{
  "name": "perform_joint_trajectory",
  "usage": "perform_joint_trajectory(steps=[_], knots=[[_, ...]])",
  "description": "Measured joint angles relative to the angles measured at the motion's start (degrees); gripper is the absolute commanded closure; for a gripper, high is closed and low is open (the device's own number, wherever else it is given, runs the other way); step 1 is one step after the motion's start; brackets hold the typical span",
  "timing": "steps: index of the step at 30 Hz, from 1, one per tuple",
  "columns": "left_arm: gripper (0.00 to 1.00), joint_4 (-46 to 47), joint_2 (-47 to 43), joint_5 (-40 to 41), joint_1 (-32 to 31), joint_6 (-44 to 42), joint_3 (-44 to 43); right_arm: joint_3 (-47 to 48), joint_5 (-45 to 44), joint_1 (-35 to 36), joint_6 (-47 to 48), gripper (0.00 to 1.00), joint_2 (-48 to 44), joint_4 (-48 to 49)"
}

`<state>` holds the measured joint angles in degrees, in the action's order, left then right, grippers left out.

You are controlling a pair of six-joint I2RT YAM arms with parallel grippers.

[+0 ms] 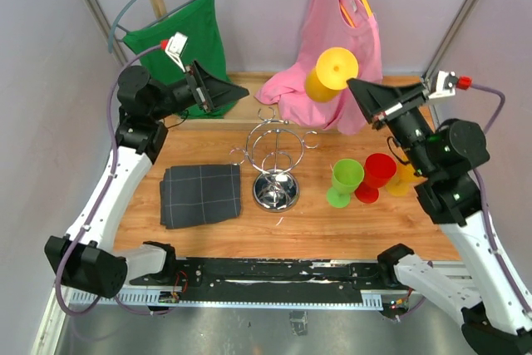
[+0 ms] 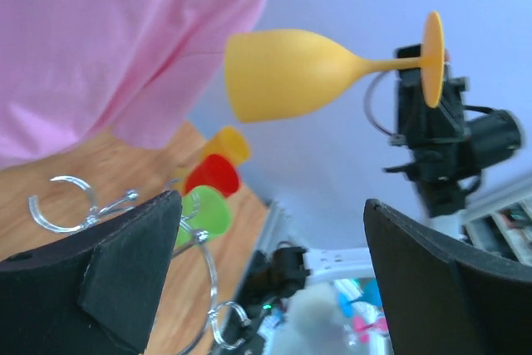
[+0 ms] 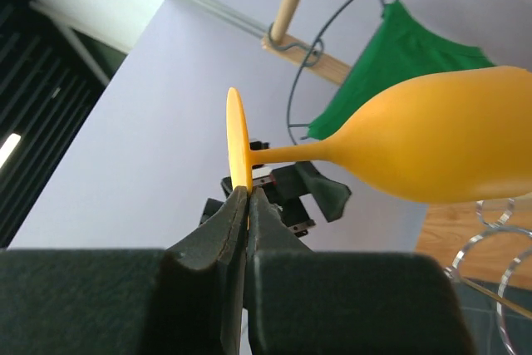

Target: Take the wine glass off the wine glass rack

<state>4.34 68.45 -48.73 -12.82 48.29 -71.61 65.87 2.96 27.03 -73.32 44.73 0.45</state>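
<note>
A yellow wine glass [image 1: 331, 75] hangs sideways in the air, above and to the right of the chrome wine glass rack [image 1: 274, 154], clear of its arms. My right gripper [image 1: 356, 86] is shut on the rim of the glass's round foot [image 3: 237, 143], and the bowl [image 3: 440, 143] points left. The left gripper [image 1: 237, 89] stands wide open at the back left and holds nothing. In its wrist view the wine glass [image 2: 287, 72] floats well beyond the left gripper [image 2: 273, 205], and the rack's loops [image 2: 62, 205] show below.
Green [image 1: 345, 180], red [image 1: 376, 176] and orange [image 1: 403, 179] glasses stand upright on the table, right of the rack. A dark folded cloth [image 1: 201, 193] lies to its left. A pink shirt [image 1: 332, 31] and a green one [image 1: 187, 39] hang at the back.
</note>
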Motion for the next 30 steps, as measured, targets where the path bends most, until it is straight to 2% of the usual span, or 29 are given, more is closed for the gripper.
perform_joint_trajectory(steps=[3,6,14,23,30], knots=[[0.04,11.3,1.57,-2.97,0.0,11.54,1.66,2.89,4.37,0.0,-0.92,0.99,5.11,6.43],[0.04,19.21,3.72,-4.61,0.0,19.32,2.03,4.72,8.0,0.0,-2.19,0.99,10.05,12.57],[0.04,37.16,10.38,-5.62,0.0,32.72,2.71,3.63,12.44,0.0,-5.84,0.99,12.24,24.15],[0.04,43.34,19.39,-5.53,0.0,37.81,-3.06,2.64,13.79,0.0,-7.61,0.99,12.48,31.58],[0.04,47.84,20.83,-4.94,0.0,39.95,-6.78,0.24,13.79,0.04,-8.83,0.99,15.04,36.68]])
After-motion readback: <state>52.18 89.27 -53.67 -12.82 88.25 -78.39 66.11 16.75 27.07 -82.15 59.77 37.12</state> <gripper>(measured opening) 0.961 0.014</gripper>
